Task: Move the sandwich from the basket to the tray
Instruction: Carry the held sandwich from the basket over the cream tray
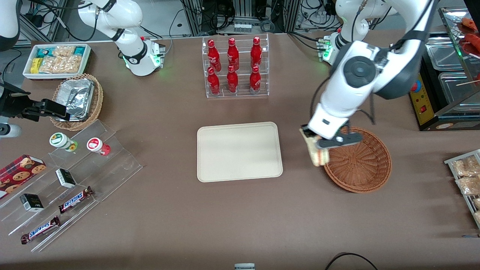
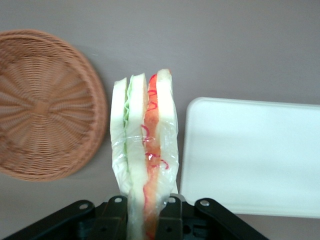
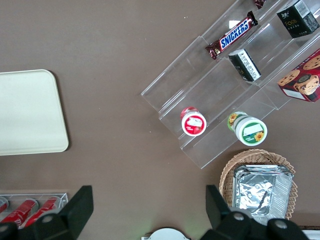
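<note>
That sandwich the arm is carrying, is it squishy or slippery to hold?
Probably both, a little. The sandwich is soft layered bread, so the gripper pinching it likely dents it. It seems wrapped in thin clear film, which may slip. It hangs between the basket and the tray without drooping, so it is probably light.

My gripper (image 1: 318, 144) hangs well above 1 wide brown table (image 1: 168, 210) that fills nearly all I see, softly shadowed under even light, with a pale floor (image 1: 165, 15), black cables (image 1: 315, 11) and aluminium framing (image 1: 243, 11) along its edge farthest from the front camera.
</note>
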You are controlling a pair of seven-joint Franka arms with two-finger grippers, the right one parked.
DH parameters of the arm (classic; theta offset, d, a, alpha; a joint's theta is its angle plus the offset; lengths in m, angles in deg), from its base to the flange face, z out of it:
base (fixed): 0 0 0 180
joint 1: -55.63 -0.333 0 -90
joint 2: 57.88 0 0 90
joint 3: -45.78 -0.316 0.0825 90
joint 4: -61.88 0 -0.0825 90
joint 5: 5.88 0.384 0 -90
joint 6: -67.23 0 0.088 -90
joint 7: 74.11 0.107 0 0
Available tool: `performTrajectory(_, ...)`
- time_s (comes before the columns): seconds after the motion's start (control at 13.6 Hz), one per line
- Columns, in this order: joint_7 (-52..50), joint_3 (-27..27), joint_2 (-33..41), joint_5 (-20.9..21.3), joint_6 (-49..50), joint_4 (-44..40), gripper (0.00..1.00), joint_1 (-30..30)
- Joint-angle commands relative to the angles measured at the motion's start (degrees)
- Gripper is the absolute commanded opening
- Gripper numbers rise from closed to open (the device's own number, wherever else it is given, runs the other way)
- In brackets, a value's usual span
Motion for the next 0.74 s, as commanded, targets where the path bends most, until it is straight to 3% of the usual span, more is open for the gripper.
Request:
performTrajectory(0.0, -1.13, 5.54, -7.05, 4.94, 0.54, -4.74, 0.00, -0.36)
performTrajectory(0.15, -4.19, 8.02, -12.76, 8.27, 0.45, -8.69, 0.00, 2.42)
performTrajectory(0.44, -11.93, 7.58, -24.63, 15.57, 0.63, -18.18, 0.00, 10.35)
performTrajectory(0.66, -16.41, 5.31, -31.14, 18.75, 0.46, -22.67, 0.00, 16.14)
